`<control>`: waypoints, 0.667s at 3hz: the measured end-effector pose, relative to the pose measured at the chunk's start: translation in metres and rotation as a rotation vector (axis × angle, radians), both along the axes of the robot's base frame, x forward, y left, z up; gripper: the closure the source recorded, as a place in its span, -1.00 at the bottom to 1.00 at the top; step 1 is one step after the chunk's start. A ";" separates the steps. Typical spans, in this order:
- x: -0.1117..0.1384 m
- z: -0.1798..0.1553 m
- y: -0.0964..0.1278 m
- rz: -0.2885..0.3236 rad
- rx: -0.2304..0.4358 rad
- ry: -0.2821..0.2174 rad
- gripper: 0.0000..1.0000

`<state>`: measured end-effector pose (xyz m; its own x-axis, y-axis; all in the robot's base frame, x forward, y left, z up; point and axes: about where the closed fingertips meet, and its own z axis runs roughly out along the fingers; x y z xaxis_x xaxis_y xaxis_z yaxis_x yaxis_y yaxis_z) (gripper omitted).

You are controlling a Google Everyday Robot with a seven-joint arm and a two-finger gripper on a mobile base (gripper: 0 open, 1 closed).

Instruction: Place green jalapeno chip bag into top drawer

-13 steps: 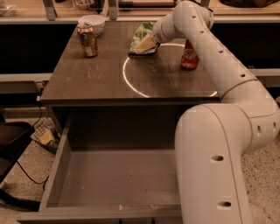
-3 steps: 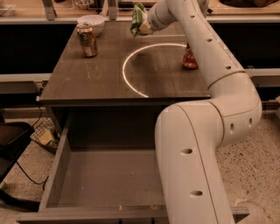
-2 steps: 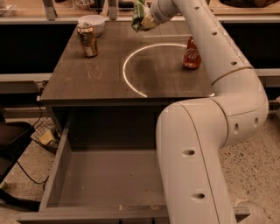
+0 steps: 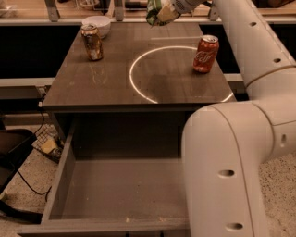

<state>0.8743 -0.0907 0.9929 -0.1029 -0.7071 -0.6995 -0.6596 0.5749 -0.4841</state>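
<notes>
The green jalapeno chip bag [image 4: 156, 11] hangs in the air above the far edge of the countertop, near the top of the view. My gripper [image 4: 165, 12] is shut on the bag and holds it well above the surface. The top drawer [image 4: 118, 190] stands pulled open below the counter's front edge, its flat grey bottom bare. My white arm fills the right side of the view and hides the drawer's right part.
A red soda can [image 4: 205, 54] stands at the right of the dark countertop [image 4: 111, 78]. A brownish can [image 4: 93, 42] and a white bowl [image 4: 96, 23] stand at the far left. A white ring [image 4: 143, 60] is marked on the top. Cables lie on the floor at left.
The gripper has lifted the chip bag off the countertop and raised it up toward the far edge. The cans and the drawer have not moved.
</notes>
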 end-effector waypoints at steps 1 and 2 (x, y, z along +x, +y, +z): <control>-0.017 0.021 -0.012 -0.012 0.007 -0.048 1.00; -0.042 0.060 -0.021 -0.029 0.042 -0.162 1.00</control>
<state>0.8320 -0.1120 1.0525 -0.0063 -0.6753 -0.7375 -0.5575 0.6146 -0.5580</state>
